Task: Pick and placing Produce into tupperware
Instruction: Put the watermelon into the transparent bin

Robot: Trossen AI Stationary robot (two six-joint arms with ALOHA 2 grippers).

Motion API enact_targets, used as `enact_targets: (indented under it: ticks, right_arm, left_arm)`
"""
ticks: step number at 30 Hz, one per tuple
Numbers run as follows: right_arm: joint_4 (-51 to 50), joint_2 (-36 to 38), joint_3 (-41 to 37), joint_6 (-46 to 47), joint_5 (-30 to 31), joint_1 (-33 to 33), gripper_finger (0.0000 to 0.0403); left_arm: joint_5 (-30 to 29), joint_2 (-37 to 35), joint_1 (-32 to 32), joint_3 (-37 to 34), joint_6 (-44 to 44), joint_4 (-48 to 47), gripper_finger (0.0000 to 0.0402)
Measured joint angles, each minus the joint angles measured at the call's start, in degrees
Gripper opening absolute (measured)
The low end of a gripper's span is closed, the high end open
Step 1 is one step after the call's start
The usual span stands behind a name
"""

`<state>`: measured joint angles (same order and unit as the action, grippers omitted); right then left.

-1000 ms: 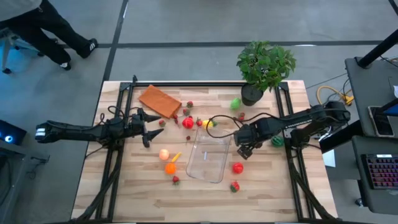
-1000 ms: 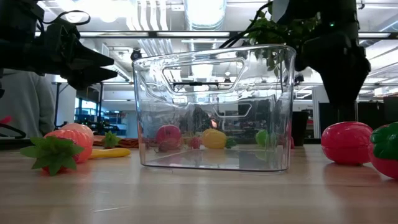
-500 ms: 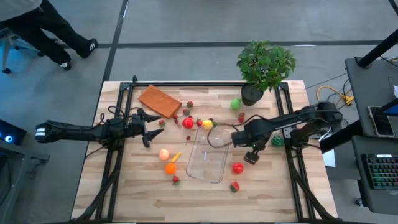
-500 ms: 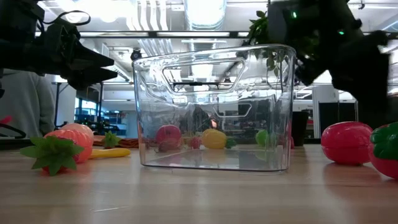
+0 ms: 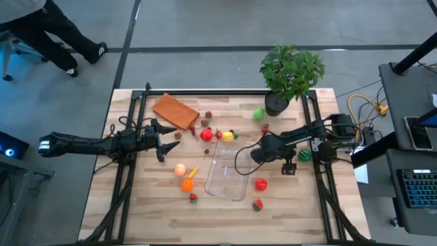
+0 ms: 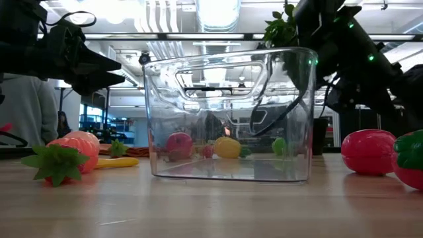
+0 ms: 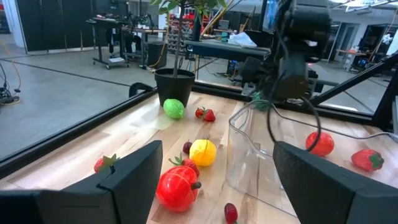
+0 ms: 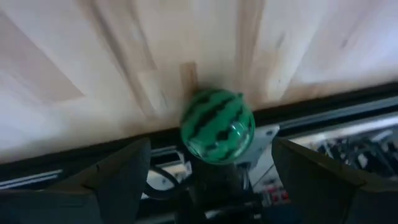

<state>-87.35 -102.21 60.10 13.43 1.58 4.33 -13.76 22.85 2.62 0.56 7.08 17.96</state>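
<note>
The clear tupperware [image 5: 229,173] stands empty at table centre, with produce scattered around it: red tomato [image 5: 206,134] and yellow piece [image 5: 228,136] behind, orange [image 5: 186,184] to its left, red pieces [image 5: 261,184] to its right. The left gripper [image 5: 162,145], open and empty, waits left of the tub beside the orange-brown pad [image 5: 175,111]. The right gripper [image 5: 287,166], open and empty, hangs right of the tub near a striped green melon [image 8: 217,126] at the table edge, below the potted plant [image 5: 289,72].

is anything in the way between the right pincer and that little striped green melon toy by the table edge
Nothing visible. The right wrist view shows the striped green melon straight ahead between the open right pincer's fingers, with bare table on one side and the black frame rail on the other.
</note>
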Motion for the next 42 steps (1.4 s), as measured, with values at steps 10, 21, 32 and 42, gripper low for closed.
enact_targets:
  ticks: [10, 21, 32, 42]
  right_arm:
    - [-0.63, 1.05, -4.38, 2.01, -2.9, -7.21, 0.0327]
    - [3.39, 6.69, -11.83, 1.97, -6.47, -7.36, 0.0327]
    - [8.84, 6.59, -14.89, 3.2, -7.72, -7.34, 0.0327]
    - [12.11, 5.92, -15.49, 5.2, -6.65, -7.21, 0.0327]
  left_arm:
    - [0.0, 0.0, 0.0, 0.0, 0.01, 0.0, 0.0293]
    - [0.0, 0.0, -0.01, 0.0, 0.05, 0.0, 0.0293]
    - [0.0, 0.0, 0.0, 0.0, 0.03, 0.0, 0.0293]
    - [0.0, 0.0, 0.01, 0.04, 0.05, 0.04, 0.0293]
